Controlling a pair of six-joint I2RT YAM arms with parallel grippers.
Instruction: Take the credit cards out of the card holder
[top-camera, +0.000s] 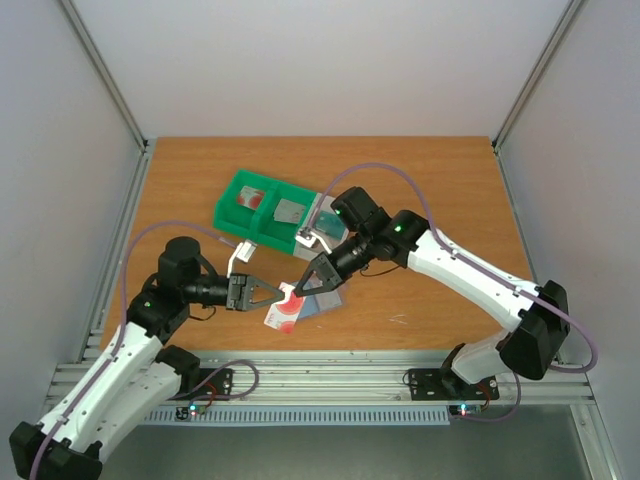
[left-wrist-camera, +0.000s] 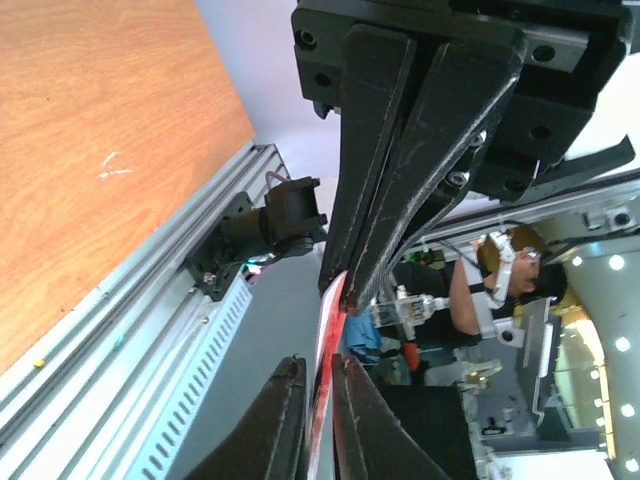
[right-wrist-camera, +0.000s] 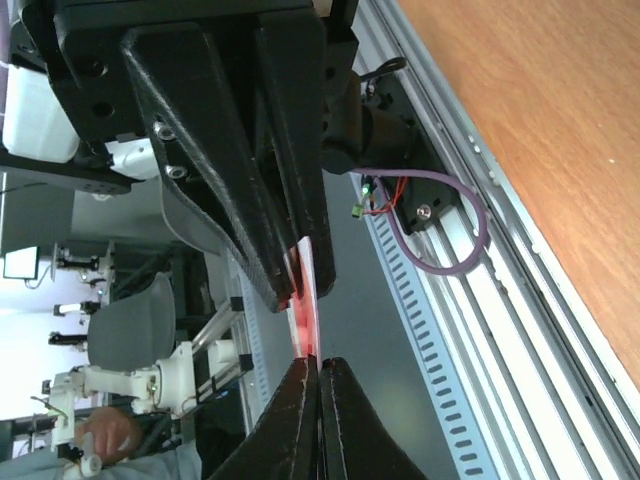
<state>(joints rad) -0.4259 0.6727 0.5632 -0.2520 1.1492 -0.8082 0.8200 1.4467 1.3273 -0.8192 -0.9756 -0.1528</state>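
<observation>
My left gripper (top-camera: 278, 293) is opening on a white credit card with a red-pink patch (top-camera: 284, 312), held just above the table's front middle. My right gripper (top-camera: 305, 285) faces it tip to tip and is shut on the same card. In the left wrist view the card's red edge (left-wrist-camera: 327, 330) runs from my left gripper (left-wrist-camera: 318, 362) up to the right gripper's shut fingers (left-wrist-camera: 345, 290). In the right wrist view my right gripper (right-wrist-camera: 320, 362) pinches a thin edge, and the card (right-wrist-camera: 305, 320) reaches into the left gripper's fingers (right-wrist-camera: 285, 270). Whether the slate-blue card holder shows along with the card is hard to tell in both wrist views.
A green-and-white tray (top-camera: 232, 188) with three compartments stands behind the grippers and holds a few flat greyish pieces. The aluminium rail (top-camera: 330, 365) and the arm bases run along the near table edge. White walls close in the left, right and back sides.
</observation>
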